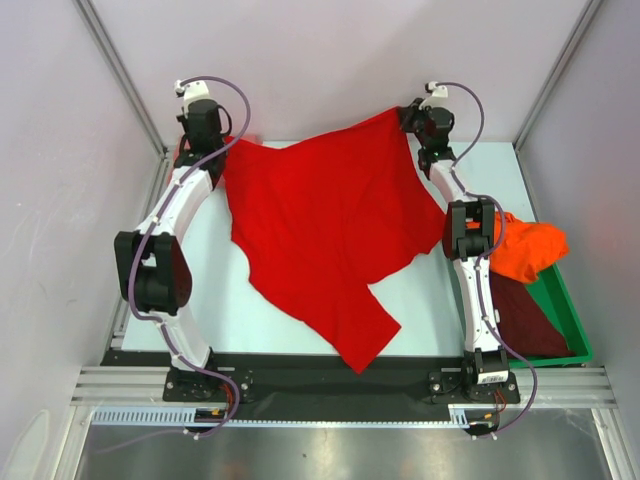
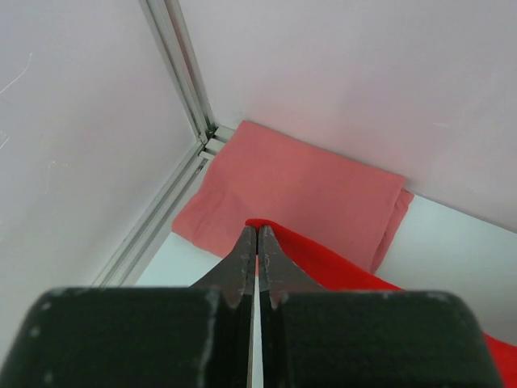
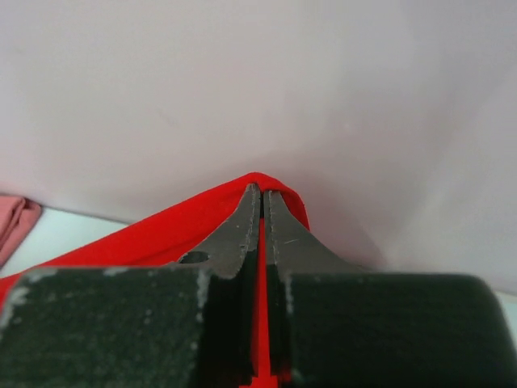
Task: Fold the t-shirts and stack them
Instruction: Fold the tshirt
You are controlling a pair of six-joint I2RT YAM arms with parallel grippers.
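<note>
A bright red t-shirt (image 1: 325,230) hangs stretched across the middle of the table, its lower part trailing toward the near edge. My left gripper (image 1: 222,142) is shut on its far left corner (image 2: 279,234), and my right gripper (image 1: 408,115) is shut on its far right corner (image 3: 279,187), held lower near the back wall. In the left wrist view a folded salmon-pink t-shirt (image 2: 299,190) lies in the far left corner under my left gripper (image 2: 257,233). The red cloth shows between the shut fingers of my right gripper (image 3: 264,191).
A green bin (image 1: 560,310) stands at the right edge of the table, holding an orange t-shirt (image 1: 525,250) and a dark maroon one (image 1: 525,315). Pale walls with metal frame posts (image 2: 182,73) enclose the table on three sides.
</note>
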